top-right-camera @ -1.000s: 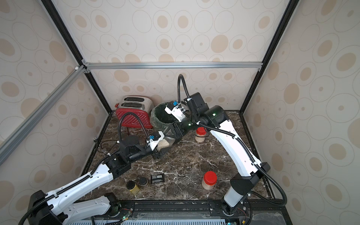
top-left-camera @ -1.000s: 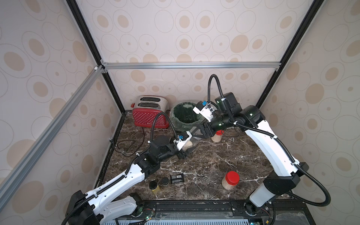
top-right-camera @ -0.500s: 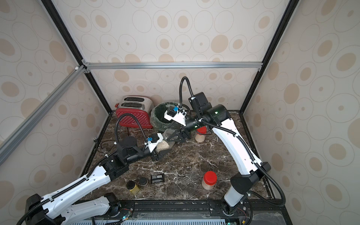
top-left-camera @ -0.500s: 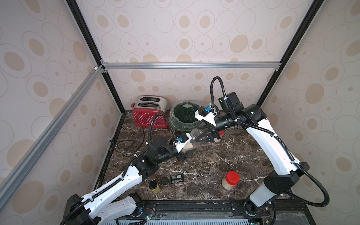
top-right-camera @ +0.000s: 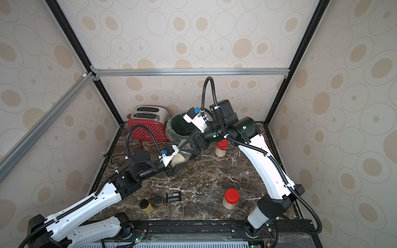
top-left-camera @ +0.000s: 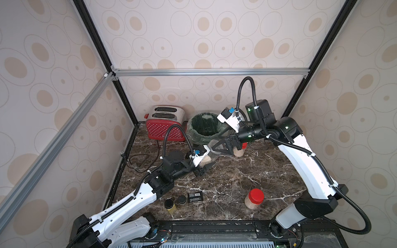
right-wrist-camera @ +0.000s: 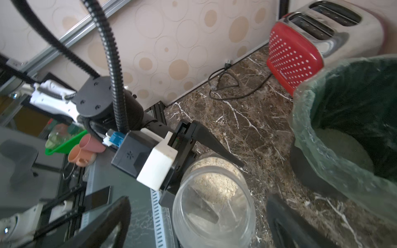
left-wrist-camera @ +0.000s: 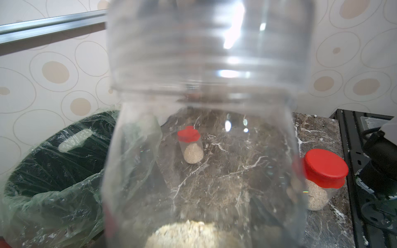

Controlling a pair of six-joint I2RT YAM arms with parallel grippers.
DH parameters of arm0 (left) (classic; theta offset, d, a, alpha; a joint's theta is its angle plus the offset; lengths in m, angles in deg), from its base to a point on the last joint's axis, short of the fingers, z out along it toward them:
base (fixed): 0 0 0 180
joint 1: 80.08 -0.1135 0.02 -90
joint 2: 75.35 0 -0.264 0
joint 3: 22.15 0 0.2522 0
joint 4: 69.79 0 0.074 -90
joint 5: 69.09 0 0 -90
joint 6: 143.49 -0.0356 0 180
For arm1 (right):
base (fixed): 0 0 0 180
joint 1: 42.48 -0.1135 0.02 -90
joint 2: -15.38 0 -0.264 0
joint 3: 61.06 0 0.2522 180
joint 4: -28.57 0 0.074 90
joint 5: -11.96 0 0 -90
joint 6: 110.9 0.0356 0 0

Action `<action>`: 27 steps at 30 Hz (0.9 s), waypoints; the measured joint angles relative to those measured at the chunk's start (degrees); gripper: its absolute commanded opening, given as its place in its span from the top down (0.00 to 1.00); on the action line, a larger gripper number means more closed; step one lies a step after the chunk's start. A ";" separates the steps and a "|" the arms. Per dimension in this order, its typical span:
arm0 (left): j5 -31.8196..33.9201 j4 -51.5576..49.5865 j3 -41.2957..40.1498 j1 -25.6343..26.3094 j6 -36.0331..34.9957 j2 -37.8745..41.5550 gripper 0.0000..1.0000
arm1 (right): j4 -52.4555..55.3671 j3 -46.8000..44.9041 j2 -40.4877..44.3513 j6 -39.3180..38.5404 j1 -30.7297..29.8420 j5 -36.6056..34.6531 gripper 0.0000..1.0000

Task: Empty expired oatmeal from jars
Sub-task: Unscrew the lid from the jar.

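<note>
Three jars (top-left-camera: pixel 254 198) hold oatmeal (top-left-camera: pixel 205 159), one with a clear lid.

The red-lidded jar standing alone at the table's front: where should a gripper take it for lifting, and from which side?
Probably the jar's clear wall below the red lid, jaws level, coming from the right arm's side: it stands upright, nothing crowds it, and that arm is nearest.

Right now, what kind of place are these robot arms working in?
Probably a pretend kitchen built inside a test booth: a red toaster and a lined bin stand on a marble-look counter, but the walls are papered panels on a metal frame.
</note>
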 measured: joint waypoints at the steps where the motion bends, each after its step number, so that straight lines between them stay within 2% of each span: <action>1: 0.02 -0.04 0.00 0.00 -0.02 0.00 0.35 | 0.74 1.62 -0.04 2.84 -0.02 -2.19 0.00; 7: 0.13 0.00 -0.02 0.02 0.00 -0.02 0.35 | 6.43 8.09 -1.84 12.55 -0.17 -11.61 0.00; 19: 0.24 0.37 -0.13 0.02 0.00 -0.66 0.35 | 9.03 9.35 -8.55 16.41 -2.99 -12.81 0.01; 23: 0.24 0.35 -0.13 0.02 -0.02 -0.68 0.35 | 9.27 9.35 -8.74 16.39 -3.56 -12.41 0.12; 27: 0.26 0.26 -0.15 0.02 -0.17 -0.68 0.35 | 9.38 9.35 -8.74 16.35 -3.78 -11.76 0.16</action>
